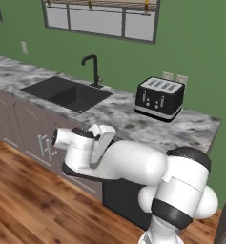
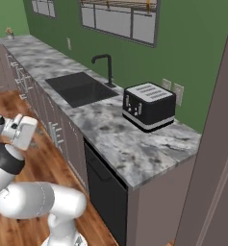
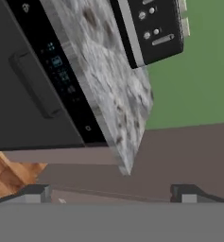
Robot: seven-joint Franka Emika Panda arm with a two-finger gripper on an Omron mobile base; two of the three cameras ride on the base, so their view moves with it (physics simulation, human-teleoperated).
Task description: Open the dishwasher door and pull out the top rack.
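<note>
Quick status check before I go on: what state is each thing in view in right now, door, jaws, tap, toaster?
dishwasher door: closed, flush under the counter, handle untouched.
gripper: jaws wide open, empty, short of the door.
tap: no water running.
sink: empty.
toaster: upright on the counter, slots empty.
cabinet doors: closed.

Door [image 2: 105,192] sat shut under the counter [image 2: 120,139], right of the cabinets [image 2: 62,134]. Toaster [image 2: 148,106] stood on the counter above it, right of the sink [image 2: 79,89]; faucet [image 2: 105,67] behind the sink.
</note>
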